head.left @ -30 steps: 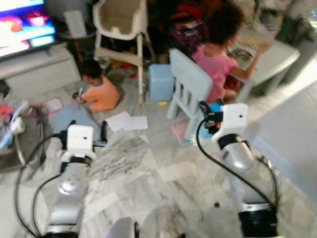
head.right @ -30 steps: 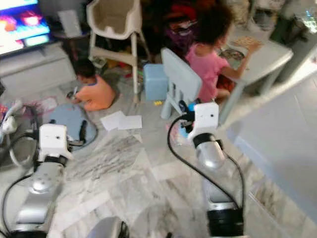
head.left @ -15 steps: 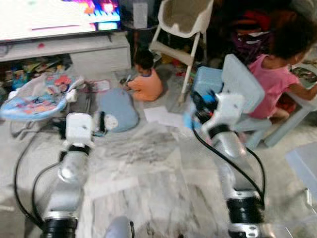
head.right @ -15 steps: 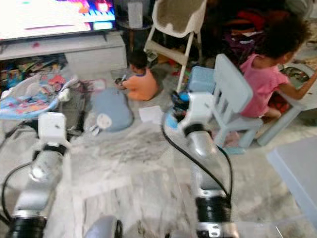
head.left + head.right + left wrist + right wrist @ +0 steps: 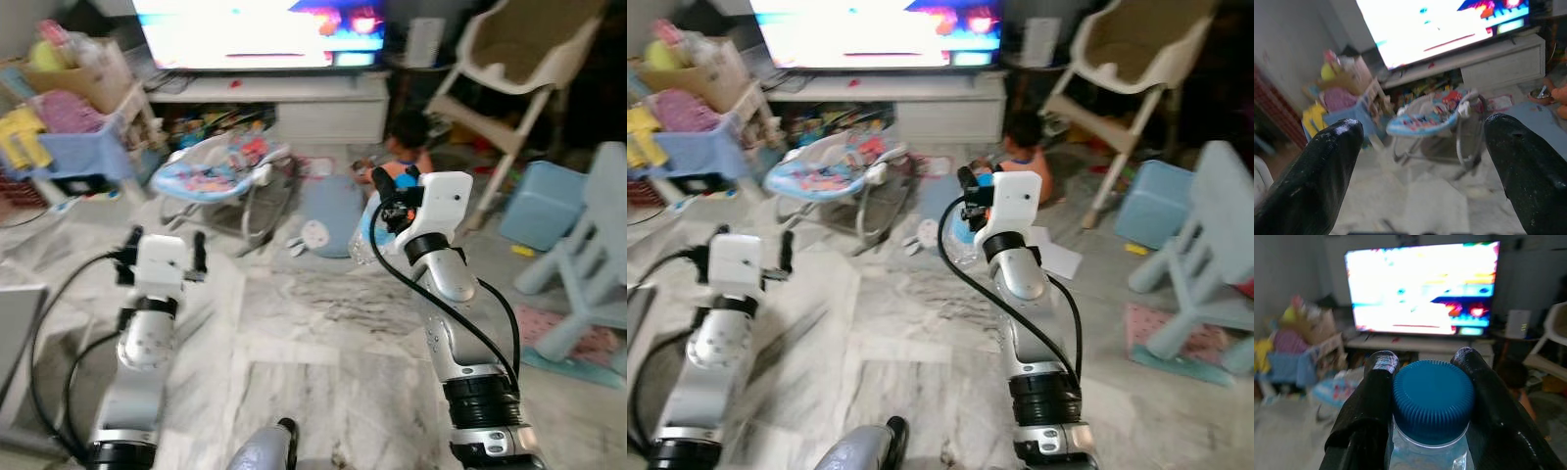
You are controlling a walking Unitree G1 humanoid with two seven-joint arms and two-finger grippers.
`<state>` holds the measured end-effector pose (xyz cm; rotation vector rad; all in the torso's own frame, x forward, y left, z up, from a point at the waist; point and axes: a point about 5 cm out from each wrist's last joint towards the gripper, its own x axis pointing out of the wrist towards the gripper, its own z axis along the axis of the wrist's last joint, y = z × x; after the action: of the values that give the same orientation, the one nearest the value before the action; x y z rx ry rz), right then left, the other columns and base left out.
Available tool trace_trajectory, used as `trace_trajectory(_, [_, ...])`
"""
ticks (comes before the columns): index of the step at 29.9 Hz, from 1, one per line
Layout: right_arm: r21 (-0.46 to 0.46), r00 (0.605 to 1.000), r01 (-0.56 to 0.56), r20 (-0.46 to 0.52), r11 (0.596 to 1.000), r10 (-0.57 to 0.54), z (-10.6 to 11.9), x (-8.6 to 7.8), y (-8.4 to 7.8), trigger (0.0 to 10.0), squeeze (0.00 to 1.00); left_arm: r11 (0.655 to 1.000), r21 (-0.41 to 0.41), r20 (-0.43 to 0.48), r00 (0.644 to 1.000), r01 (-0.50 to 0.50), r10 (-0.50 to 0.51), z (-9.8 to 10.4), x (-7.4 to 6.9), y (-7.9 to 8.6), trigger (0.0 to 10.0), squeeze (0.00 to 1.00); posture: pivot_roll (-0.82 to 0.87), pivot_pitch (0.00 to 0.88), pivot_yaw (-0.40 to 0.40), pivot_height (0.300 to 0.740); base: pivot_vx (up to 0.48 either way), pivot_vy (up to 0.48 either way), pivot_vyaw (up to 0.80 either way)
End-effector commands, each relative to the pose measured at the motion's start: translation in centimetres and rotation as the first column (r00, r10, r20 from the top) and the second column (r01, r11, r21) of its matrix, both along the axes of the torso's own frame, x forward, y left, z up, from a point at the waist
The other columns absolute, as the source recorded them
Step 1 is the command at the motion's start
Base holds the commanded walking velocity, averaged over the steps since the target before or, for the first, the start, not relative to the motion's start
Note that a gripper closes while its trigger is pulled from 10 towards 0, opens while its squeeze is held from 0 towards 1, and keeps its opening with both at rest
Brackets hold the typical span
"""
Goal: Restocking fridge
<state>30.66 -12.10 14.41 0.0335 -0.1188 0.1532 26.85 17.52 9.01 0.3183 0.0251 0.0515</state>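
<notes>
My right gripper (image 5: 1425, 404) pinches a clear bottle (image 5: 363, 233) at its blue cap (image 5: 1433, 401), held out over the marble floor (image 5: 323, 333) toward the TV (image 5: 1422, 288), no label readable, while my left gripper (image 5: 1420, 166) hangs empty, fingers spread wide.
</notes>
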Motion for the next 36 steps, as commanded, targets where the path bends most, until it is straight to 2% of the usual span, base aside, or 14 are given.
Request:
trace_trajectory(1, [-0.007,1.0,0.011,0.008,1.0,-0.011,0.0,-0.2,-0.3,10.0,0.0,1.0,-0.006,-0.015,1.0,-0.001,0.001,-0.3,0.1,0.3,10.0,0.0,0.07,0.0,-0.038,0.74,0.0,0.0,0.8])
trace_trajectory(5, [-0.03,0.998,0.05,-0.04,0.998,-0.051,-1.3,-0.4,-1.1,10.0,0.0,1.0,-0.028,-0.021,1.0,-0.006,0.005,-0.4,-0.2,0.1,10.0,0.0,0.09,0.0,-0.057,0.74,0.0,0.0,0.52])
trace_trajectory(10, [-0.019,0.995,0.073,-0.061,0.997,-0.074,-1.3,0.1,-1.5,10.0,0.0,0.999,-0.041,-0.002,1.0,-0.021,0.021,0.1,-0.6,0.3,10.0,0.0,0.09,0.0,-0.066,0.74,0.0,0.0,0.0])
trace_trajectory(18, [-0.009,0.996,0.064,-0.06,0.998,-0.064,-1.0,0.4,-1.6,10.0,0.0,0.999,-0.034,-0.018,0.999,-0.028,0.028,0.0,-0.3,0.3,10.0,0.0,0.1,0.0,-0.081,0.74,-0.352,0.0,0.0])
trace_trajectory(24, [-0.016,0.996,0.049,-0.074,0.999,-0.05,-1.5,0.0,-1.0,10.0,0.0,0.999,-0.029,-0.025,0.999,-0.038,0.037,0.1,0.1,0.7,10.0,0.0,0.09,0.0,-0.086,0.74,-0.392,0.279,0.0])
trace_trajectory(29, [-0.021,0.996,0.051,-0.076,0.998,-0.052,-1.5,0.0,-1.2,10.0,0.0,0.999,-0.036,-0.018,0.999,-0.035,0.035,0.2,0.2,0.6,10.0,0.0,0.09,0.0,-0.091,0.74,-0.367,0.31,0.0])
trace_trajectory(36, [-0.016,0.995,0.058,-0.084,0.998,-0.059,-1.7,0.1,-1.4,10.0,0.0,0.999,-0.026,-0.001,1.0,-0.019,0.019,0.5,0.3,0.2,10.0,0.0,0.1,0.0,-0.097,0.74,-0.11,0.439,0.0])
